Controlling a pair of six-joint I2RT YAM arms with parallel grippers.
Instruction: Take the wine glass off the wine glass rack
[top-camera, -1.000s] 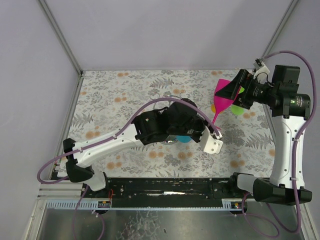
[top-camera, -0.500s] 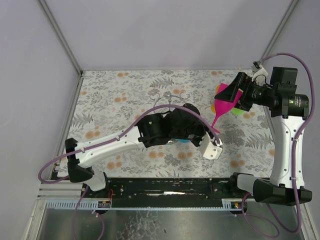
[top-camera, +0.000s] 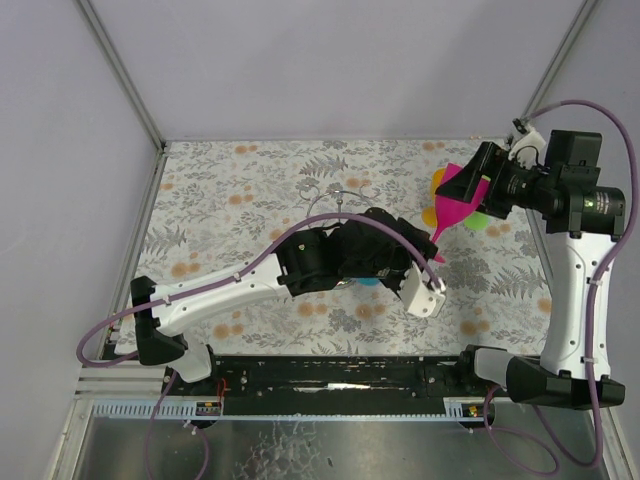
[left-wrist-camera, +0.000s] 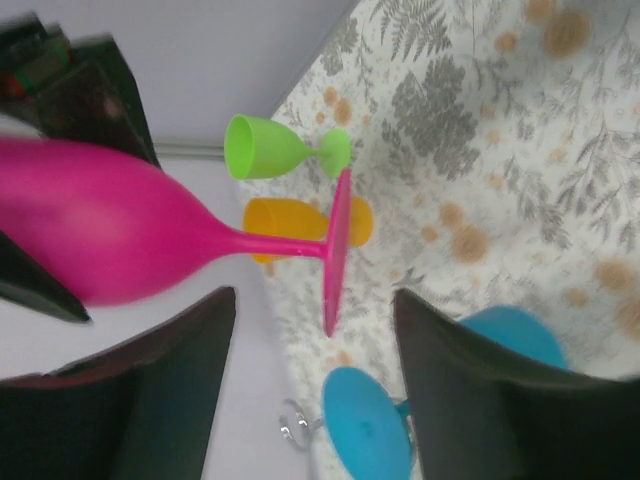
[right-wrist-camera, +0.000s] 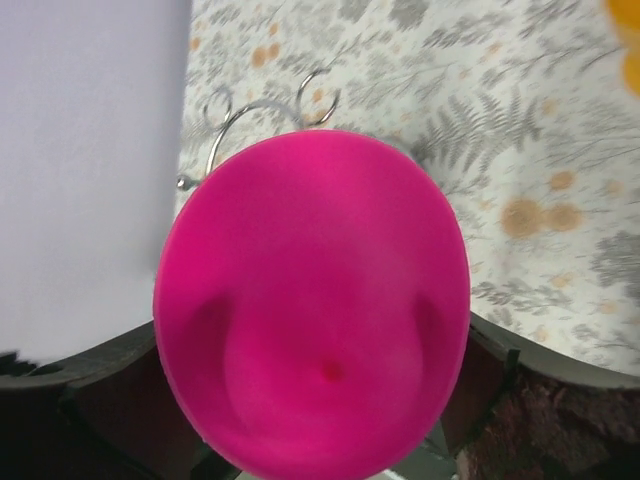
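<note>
One pink wine glass (top-camera: 455, 205) hangs tilted over the worktop (top-camera: 230, 210), well clear of the rack (top-camera: 338, 198). The right hand (top-camera: 477, 190) grips its bowl (right-wrist-camera: 310, 300); the left hand (left-wrist-camera: 315, 385) stands released around the foot. Likely light, slick plastic: the bowl seems the safest hold.

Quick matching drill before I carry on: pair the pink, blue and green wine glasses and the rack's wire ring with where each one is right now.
Things:
A. pink wine glass
B. blue wine glass
C. green wine glass
D. wire ring

Places:
1. on the table beside the orange glass
2. bowl between the right gripper's fingers, up off the table
3. mostly hidden under the left arm from above
4. showing just past the left arm, on the far-wall side

Pairs: A-2, B-3, C-1, D-4
</note>
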